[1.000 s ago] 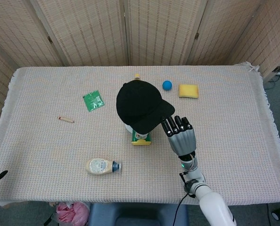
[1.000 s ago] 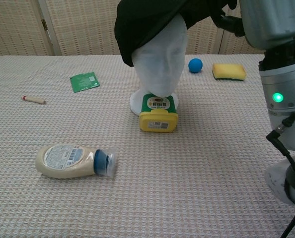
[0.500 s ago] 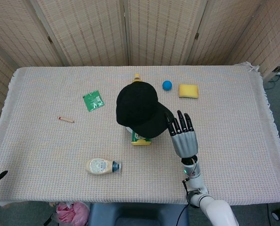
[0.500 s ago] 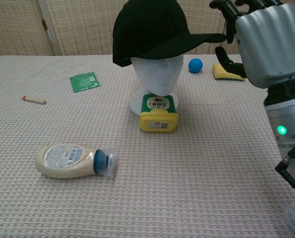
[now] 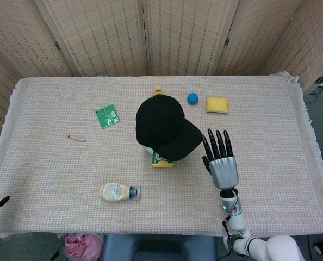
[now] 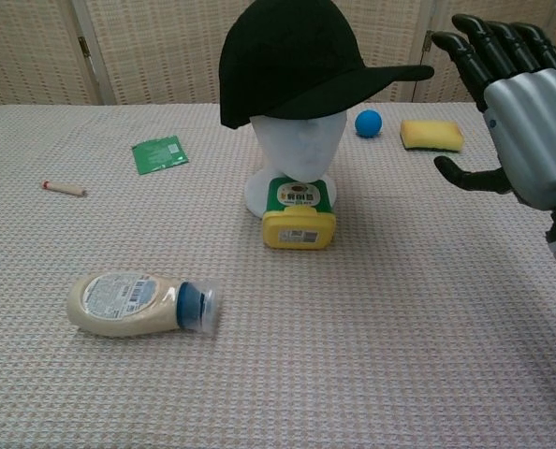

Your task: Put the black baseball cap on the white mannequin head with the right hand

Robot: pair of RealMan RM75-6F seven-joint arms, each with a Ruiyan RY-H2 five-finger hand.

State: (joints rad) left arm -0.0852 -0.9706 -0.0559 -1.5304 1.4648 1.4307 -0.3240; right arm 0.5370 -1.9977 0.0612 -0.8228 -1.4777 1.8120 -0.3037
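Sitting square on white mannequin head (image 6: pixel 299 145): black baseball cap (image 6: pixel 297 56), brim toward 4 o'clock in head view, crown fully seated, so placement judged done. Right hand (image 6: pixel 521 112) at 4 o'clock of cap, apart from brim, fingers spread, holding nothing. Left hand barely visible at worktop (image 5: pixel 270 136) edge; state unclear. Cap soft matte fabric, domed; mannequin smooth, foam-like; worktop cloth coarse woven.
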